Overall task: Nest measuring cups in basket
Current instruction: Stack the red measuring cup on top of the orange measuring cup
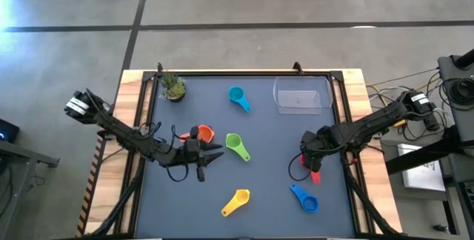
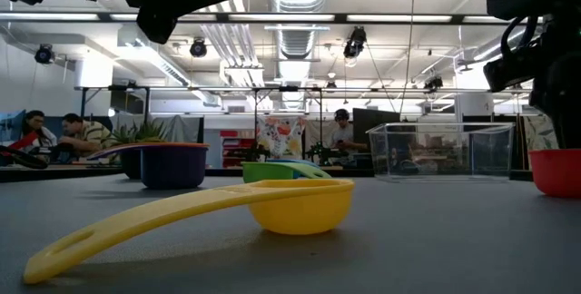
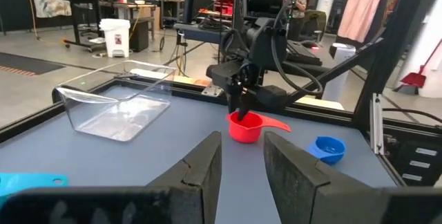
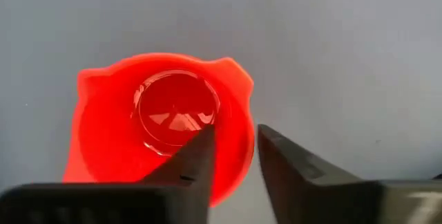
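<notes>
My right gripper (image 4: 233, 137) points down at the red measuring cup (image 1: 315, 175) near the table's right edge. My left gripper (image 1: 215, 153) hovers open left of centre, holding nothing, just near-side of the orange cup (image 1: 202, 132). In the low view, that orange cup seems to sit inside the purple cup (image 2: 172, 169). The green cup (image 1: 237, 146), teal cup (image 1: 238, 98), yellow cup (image 1: 237, 201) and blue cup (image 1: 304, 197) lie apart on the mat. The clear basket (image 1: 302, 94) stands at the far right with no cup in it. My right gripper is closing on the red measuring cup's rim wall (image 4: 243, 156), one finger (image 4: 197, 156) inside the bowl and the other outside. The fingers come from above, pointing down. The cup stands upright with its base on the table (image 2: 554, 185) and its handle (image 3: 280, 124) sticking out level.
A small potted plant (image 1: 174, 87) stands at the far left corner. Raised black rails frame the dark mat (image 1: 266, 195). The blue cup lies just near-side of the right gripper. People sit at desks in the room beyond the table.
</notes>
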Tool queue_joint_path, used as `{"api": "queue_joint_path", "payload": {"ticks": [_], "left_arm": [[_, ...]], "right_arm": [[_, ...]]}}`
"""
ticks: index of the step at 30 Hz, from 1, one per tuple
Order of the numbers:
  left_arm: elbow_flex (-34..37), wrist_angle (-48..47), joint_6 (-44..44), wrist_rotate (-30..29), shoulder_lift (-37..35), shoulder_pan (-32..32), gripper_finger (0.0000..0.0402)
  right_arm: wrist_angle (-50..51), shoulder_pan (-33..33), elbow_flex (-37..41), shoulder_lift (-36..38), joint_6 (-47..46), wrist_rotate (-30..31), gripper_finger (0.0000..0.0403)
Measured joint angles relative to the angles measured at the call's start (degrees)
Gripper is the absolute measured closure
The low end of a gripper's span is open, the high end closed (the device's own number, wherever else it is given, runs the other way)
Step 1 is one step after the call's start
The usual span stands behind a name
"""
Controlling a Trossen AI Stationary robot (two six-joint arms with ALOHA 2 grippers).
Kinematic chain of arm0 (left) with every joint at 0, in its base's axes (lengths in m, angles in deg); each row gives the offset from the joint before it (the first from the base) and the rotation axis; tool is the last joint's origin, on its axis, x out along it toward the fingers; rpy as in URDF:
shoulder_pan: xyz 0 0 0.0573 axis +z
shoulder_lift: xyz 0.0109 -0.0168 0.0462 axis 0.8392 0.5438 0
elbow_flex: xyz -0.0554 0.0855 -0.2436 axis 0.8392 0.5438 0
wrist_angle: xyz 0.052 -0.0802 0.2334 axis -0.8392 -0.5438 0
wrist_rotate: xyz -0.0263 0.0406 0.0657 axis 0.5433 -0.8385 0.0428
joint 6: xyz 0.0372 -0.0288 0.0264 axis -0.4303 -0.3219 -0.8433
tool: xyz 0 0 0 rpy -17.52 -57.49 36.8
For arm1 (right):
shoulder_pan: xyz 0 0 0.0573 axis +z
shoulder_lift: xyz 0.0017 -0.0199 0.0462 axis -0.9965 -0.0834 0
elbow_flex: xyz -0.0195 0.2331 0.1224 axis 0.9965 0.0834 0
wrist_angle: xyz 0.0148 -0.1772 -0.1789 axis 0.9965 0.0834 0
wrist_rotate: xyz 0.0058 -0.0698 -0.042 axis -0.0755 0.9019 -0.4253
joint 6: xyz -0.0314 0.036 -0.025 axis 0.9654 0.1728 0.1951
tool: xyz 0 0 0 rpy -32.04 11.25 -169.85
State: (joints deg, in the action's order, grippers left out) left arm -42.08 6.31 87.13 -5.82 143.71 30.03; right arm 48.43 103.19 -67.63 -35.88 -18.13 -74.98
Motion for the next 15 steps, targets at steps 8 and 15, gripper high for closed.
{"api": "queue_joint_path", "payload": {"ticks": [8, 15], "left_arm": [[-0.1, -1.5, 1.8, 1.7, -0.6, -0.1, 0.0311], [-0.4, -9.0, 6.3, 2.2, -3.5, -0.1, 0.0311]], "right_arm": [[0.2, 0.0, -0.8, 0.8, 0.3, -0.7, 0.0392], [0.2, -0.3, -7.7, 1.7, 3.1, 0.0, 0.0394]]}}
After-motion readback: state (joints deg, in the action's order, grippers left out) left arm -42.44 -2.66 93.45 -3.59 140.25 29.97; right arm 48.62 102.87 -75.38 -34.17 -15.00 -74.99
